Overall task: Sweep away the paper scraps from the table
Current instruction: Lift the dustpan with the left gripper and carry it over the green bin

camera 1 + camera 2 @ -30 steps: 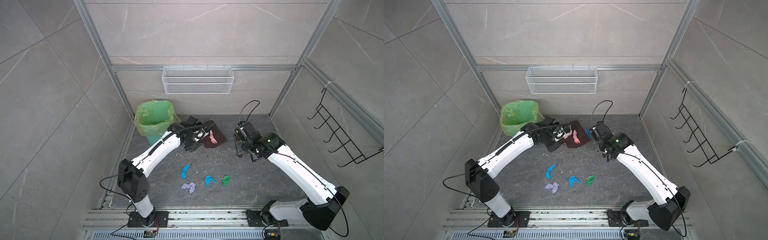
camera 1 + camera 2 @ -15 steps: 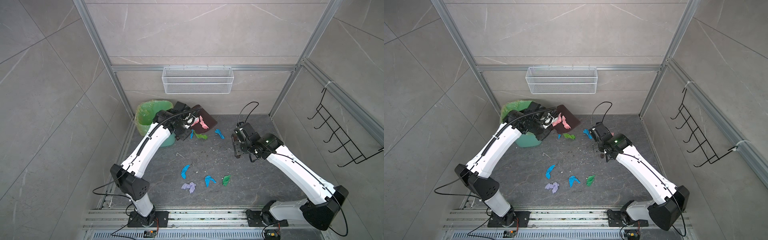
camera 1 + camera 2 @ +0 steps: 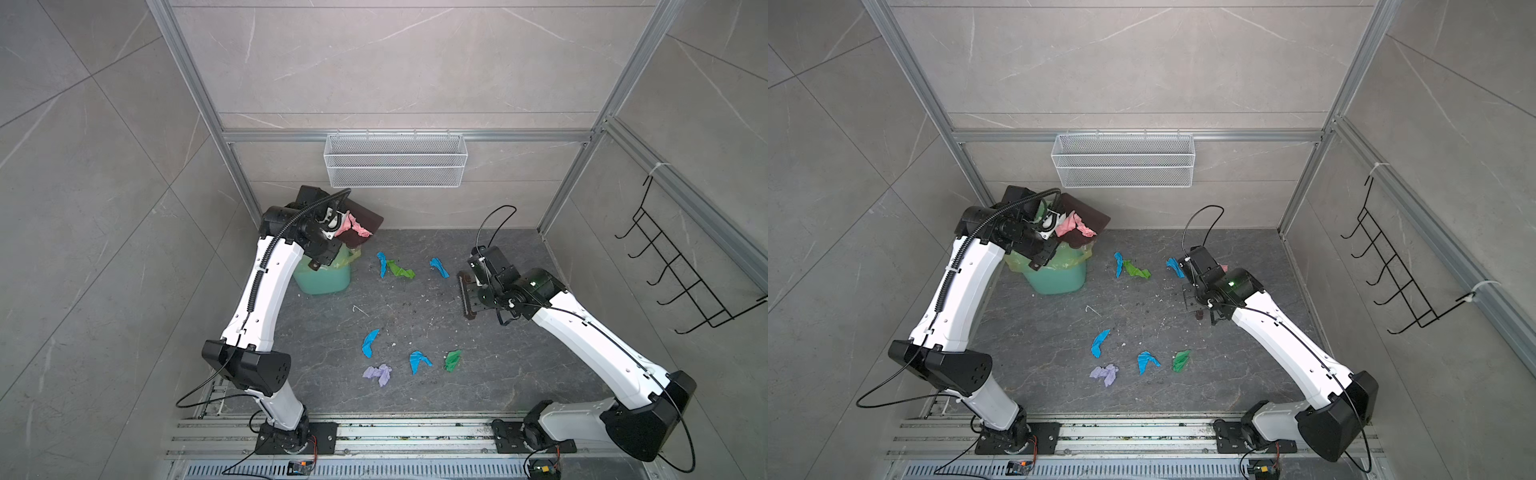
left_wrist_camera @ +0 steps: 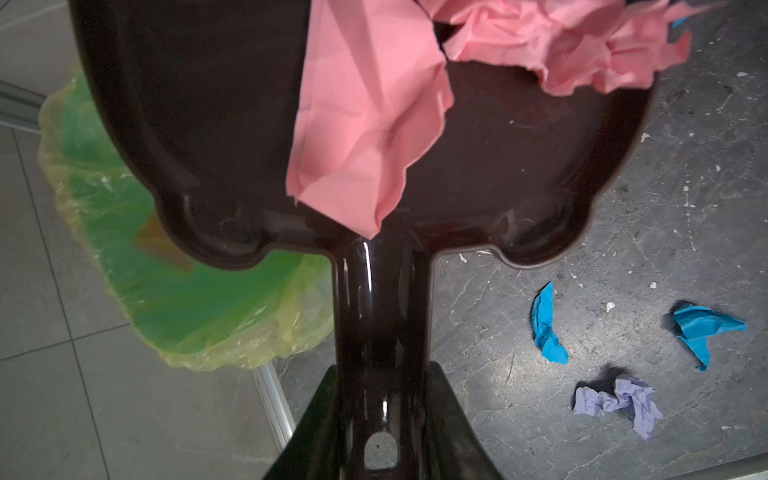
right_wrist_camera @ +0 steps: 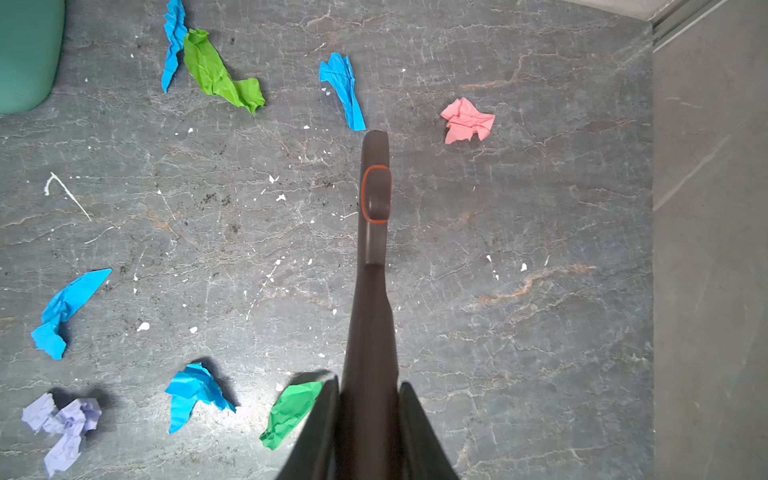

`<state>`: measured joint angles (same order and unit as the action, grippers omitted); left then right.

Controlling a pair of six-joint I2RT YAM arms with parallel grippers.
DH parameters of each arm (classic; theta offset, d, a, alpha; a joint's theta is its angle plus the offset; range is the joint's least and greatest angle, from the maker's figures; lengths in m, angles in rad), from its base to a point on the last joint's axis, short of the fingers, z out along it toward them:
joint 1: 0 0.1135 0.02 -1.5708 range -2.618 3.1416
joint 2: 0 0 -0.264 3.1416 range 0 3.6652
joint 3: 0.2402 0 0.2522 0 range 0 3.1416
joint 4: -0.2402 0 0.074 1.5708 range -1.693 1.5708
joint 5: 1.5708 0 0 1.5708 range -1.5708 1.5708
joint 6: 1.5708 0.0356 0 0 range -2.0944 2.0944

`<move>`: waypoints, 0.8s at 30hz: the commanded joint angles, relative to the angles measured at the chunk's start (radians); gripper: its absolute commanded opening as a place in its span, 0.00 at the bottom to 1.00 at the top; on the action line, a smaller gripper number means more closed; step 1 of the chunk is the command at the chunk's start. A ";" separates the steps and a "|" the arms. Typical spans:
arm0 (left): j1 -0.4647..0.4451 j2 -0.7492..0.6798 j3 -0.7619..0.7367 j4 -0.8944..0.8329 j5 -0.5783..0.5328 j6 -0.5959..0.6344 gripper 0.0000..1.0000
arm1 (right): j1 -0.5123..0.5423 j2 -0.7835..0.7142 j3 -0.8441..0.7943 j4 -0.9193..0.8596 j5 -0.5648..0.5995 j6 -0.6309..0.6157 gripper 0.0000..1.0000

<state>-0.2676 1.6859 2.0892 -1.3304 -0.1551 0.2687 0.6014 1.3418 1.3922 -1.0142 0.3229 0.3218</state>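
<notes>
My left gripper (image 4: 381,374) is shut on the handle of a dark brown dustpan (image 3: 362,214), held up over the green bin (image 3: 324,278). Pink paper scraps (image 4: 365,124) lie in the pan. My right gripper (image 5: 369,384) is shut on a dark brush handle (image 5: 374,249); the brush (image 3: 466,297) hangs over the table (image 3: 415,316) at the right. Loose scraps lie on the table: blue (image 3: 381,264), green (image 3: 401,271) and blue (image 3: 439,267) at the back, blue (image 3: 370,343), lavender (image 3: 378,374), blue (image 3: 417,360) and green (image 3: 452,359) in front. A pink scrap (image 5: 467,120) lies beyond the brush tip.
A white wire basket (image 3: 395,166) hangs on the back wall and a black hook rack (image 3: 681,270) on the right wall. Tiny white crumbs dot the table. Aluminium rails (image 3: 374,432) edge the front.
My left arm lifted the dustpan with the pink scraps off the table, up and back-left over the bin, uncovering blue and green scraps there. The right arm with the brush shifted only slightly.
</notes>
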 commanded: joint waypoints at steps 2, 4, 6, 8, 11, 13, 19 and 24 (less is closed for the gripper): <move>0.062 -0.072 0.029 -0.006 -0.029 -0.038 0.00 | -0.003 -0.021 -0.023 0.038 -0.010 0.022 0.00; 0.083 -0.078 0.029 -0.003 -0.025 -0.039 0.00 | -0.003 -0.022 -0.032 0.044 -0.020 0.025 0.00; 0.103 -0.083 0.024 0.001 -0.034 -0.038 0.00 | -0.003 -0.020 -0.036 0.048 -0.026 0.028 0.00; 0.125 -0.086 0.019 0.001 -0.055 -0.037 0.00 | -0.003 -0.019 -0.038 0.050 -0.030 0.029 0.00; 0.164 -0.096 0.004 0.008 -0.070 -0.035 0.00 | -0.003 -0.019 -0.041 0.054 -0.036 0.030 0.00; 0.188 -0.101 -0.008 0.016 -0.078 -0.032 0.00 | -0.003 -0.015 -0.039 0.057 -0.038 0.028 0.00; 0.201 -0.106 -0.050 0.052 -0.188 0.038 0.00 | -0.003 -0.008 -0.040 0.065 -0.048 0.022 0.00; 0.202 -0.072 -0.026 0.056 -0.271 0.095 0.00 | -0.004 -0.001 -0.038 0.067 -0.058 0.019 0.00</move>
<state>-0.0669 1.6131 2.0323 -1.3151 -0.3424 0.3134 0.6014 1.3415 1.3582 -0.9874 0.2707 0.3290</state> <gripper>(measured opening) 0.287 0.232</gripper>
